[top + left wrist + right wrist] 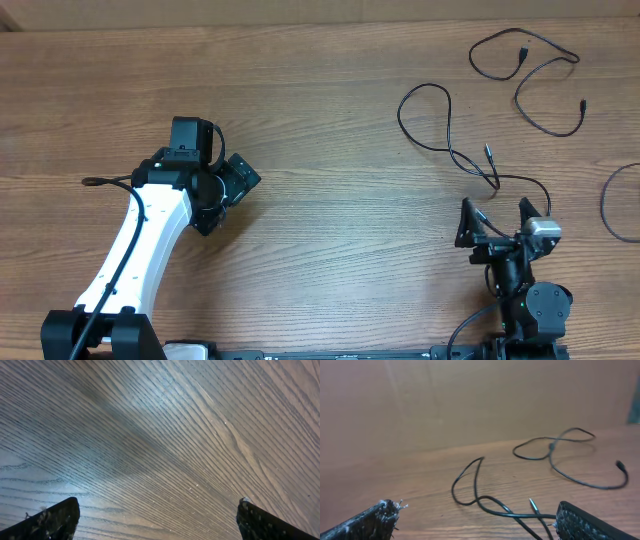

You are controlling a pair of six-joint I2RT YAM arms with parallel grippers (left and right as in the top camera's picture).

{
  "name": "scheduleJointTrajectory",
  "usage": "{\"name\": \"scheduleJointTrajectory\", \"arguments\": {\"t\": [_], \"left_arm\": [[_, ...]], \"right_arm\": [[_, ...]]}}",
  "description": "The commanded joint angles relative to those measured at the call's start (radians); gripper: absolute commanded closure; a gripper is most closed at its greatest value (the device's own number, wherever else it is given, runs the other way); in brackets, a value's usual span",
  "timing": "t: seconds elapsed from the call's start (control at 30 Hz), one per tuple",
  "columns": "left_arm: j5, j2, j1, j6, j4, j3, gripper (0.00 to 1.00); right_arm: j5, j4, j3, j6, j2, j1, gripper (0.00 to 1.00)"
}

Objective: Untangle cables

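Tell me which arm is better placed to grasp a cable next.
Right. The right gripper has open jaws just before the nearest cable; the left gripper, also open, sees only table, far away.

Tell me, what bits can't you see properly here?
- Overhead: the rightmost cable is cut off by the picture's right edge.
- Right wrist: the nearest cable runs off the bottom edge beside the right gripper.
- Left wrist: just table and the left gripper; everything else lies outside it.
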Motion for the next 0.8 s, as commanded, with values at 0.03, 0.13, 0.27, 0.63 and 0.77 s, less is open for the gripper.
{"name": "scheduleJointTrajectory", "arguments": {"t": [0.03,0.13,0.27,0.63,0.77], "left_arm": [[-0.010,0.010,-0.002,0.012,0.001,0.012,0.00],[-0.010,0.010,-0.002,0.011,0.001,0.012,0.00],[-0.010,0.010,-0.002,0.011,0.001,0.012,0.00],[-0.010,0.010,-0.002,0.011,0.001,0.013,0.00],[-0.010,0.010,-0.002,0.011,0.001,0.012,0.00]], "right_arm": [[0.063,0.003,-0.010,0.053,-0.011,-0.003,0.00],[0.063,0.003,-0.011,0.053,-0.011,-0.003,0.00],[0.061,0.003,-0.010,0.053,-0.011,-0.003,0.00],[0.046,0.002,-0.011,-0.085,-0.011,-0.003,0.00],[0.045,0.002,-0.011,-0.149,-0.011,-0.003,0.00]]}}
